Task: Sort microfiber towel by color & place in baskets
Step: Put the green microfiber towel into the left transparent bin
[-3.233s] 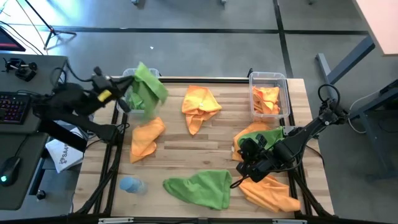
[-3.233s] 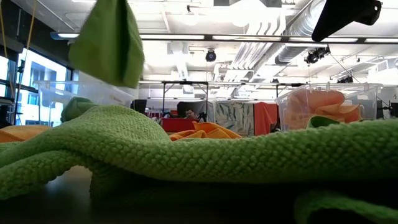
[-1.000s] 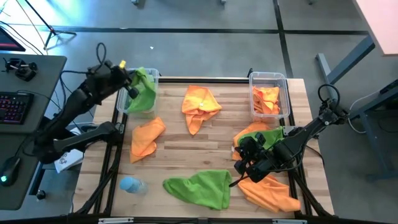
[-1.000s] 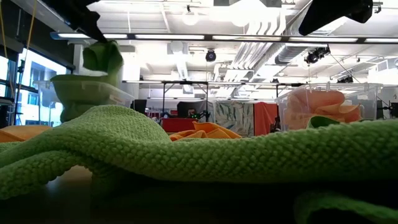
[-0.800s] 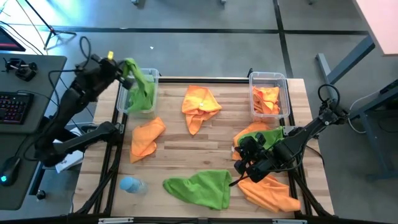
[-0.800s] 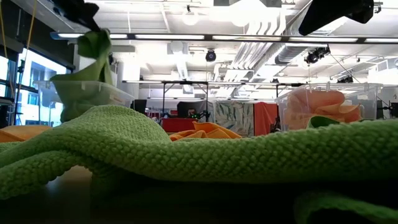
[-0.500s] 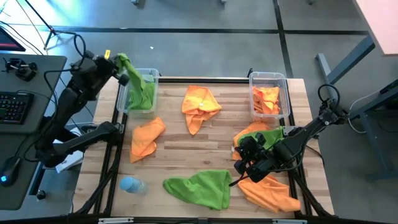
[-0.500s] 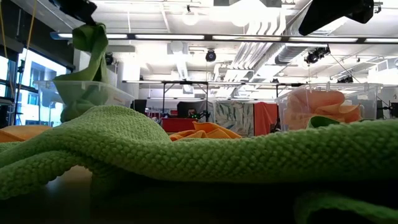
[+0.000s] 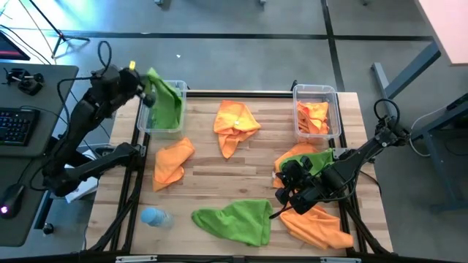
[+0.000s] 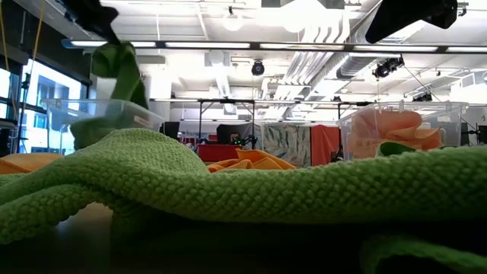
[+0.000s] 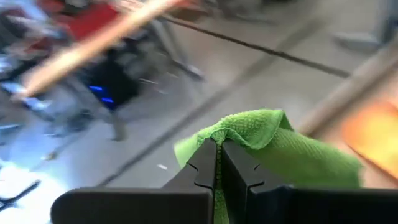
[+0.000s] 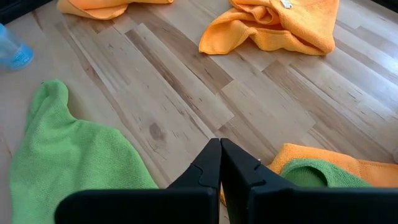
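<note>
Left claw [image 9: 146, 79] is raised at the far-left corner of the table [image 9: 212, 168], over the outer edge of the left basket [image 9: 164, 109]. Its fingers [image 11: 208, 163] are pinched tight on a fold of a green towel [image 9: 166, 102]; the cloth hangs from the claw down into that basket.

Right claw [image 9: 281, 199] is held well above the near-right part of the table, fingers [image 12: 211, 167] pressed together with nothing between them. It hovers above bare wood, between the large green towel [image 9: 238, 220] at the near edge and the orange-and-green pile.

Right basket [image 9: 316, 109], far right: orange cloth [image 9: 314, 117] inside.

Loose on the table: orange towel at far centre [image 9: 235, 124], orange towel at left [image 9: 172, 161], orange-and-green pile [image 9: 307, 157] just beside the right arm. Pale blue bottle [image 9: 153, 216] near left edge.
</note>
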`<state>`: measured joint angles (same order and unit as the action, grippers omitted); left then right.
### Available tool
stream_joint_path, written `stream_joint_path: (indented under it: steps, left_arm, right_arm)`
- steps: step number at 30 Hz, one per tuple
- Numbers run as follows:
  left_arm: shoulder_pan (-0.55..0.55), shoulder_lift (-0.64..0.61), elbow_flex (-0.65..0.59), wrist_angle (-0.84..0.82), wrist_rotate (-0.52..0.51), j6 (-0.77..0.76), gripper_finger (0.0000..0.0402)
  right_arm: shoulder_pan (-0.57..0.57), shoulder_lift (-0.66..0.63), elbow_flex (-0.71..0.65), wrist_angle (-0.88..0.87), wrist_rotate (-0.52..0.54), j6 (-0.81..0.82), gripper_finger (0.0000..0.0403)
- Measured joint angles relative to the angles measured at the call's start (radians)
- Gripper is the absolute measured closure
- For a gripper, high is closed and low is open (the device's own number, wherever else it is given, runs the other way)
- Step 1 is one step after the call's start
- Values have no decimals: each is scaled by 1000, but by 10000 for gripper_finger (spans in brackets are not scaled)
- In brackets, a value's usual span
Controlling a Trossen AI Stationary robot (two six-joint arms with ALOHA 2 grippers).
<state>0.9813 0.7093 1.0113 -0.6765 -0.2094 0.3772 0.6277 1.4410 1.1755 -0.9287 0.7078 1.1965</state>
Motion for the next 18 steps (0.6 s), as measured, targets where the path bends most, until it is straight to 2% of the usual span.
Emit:
stream_joint_path:
  steps: [3,8,12,18]
  left_arm:
    - [0,-6,0,-184,113,0,401]
    - [0,51,0,-376,194,50,401]
    - [-1,142,0,-358,225,86,401]
    - [-23,274,0,-316,189,150,401]
  right_arm:
    - [0,0,0,11,0,0,403]
    - [0,0,0,14,0,0,403]
    - [-3,0,0,14,0,-7,403]
    - [-22,0,0,15,0,0,403]
